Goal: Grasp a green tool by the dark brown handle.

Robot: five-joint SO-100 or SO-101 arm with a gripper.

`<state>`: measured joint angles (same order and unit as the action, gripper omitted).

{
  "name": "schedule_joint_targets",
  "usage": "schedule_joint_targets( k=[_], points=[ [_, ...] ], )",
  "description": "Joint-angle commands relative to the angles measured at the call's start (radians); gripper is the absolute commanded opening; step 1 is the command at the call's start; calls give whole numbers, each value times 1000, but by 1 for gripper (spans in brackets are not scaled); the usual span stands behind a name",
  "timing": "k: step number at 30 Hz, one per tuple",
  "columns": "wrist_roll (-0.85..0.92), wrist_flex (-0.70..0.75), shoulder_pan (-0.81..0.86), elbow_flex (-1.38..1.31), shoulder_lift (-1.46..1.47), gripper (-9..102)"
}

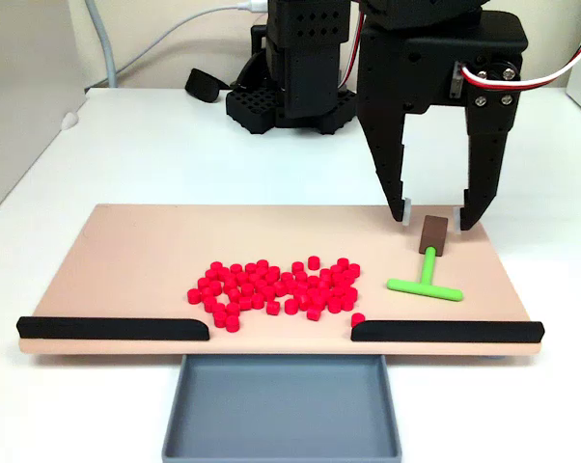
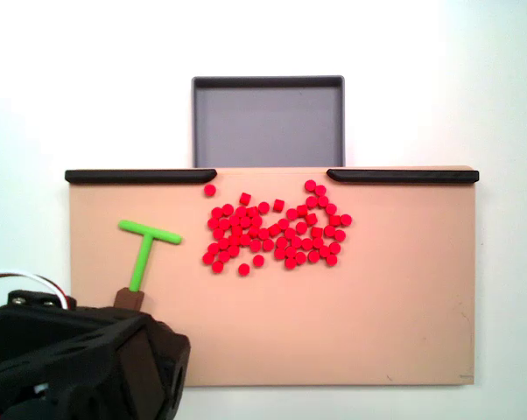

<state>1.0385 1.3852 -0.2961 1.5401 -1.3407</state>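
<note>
1 T-shaped green tool (image 1: 425,282), blocky dark brown handle (image 1: 432,234)

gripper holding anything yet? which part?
Nothing held. The gripper is open, fingertips either side of the dark brown handle of the green tool, not closed on it.

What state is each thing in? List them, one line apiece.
gripper: open, jaws straddling the handle, not closed on it.
green tool: lying flat on the board, ungrasped.
dark brown handle: on the board, between the fingertips.
red pellets: loose cluster mid-board, one stray by a strip.
grey tray: empty, at the gap between the strips.
black strips: lying along the board's edge.
</note>
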Motion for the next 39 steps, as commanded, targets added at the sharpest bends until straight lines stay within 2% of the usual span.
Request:
schedule_joint_targets(
  k=[1,34,39],
  points=[
    [9,0,8,-43,-3,16],
    [6,0,-9,-84,46,10],
    [3,0,-14,-84,52,6]
  ],
)
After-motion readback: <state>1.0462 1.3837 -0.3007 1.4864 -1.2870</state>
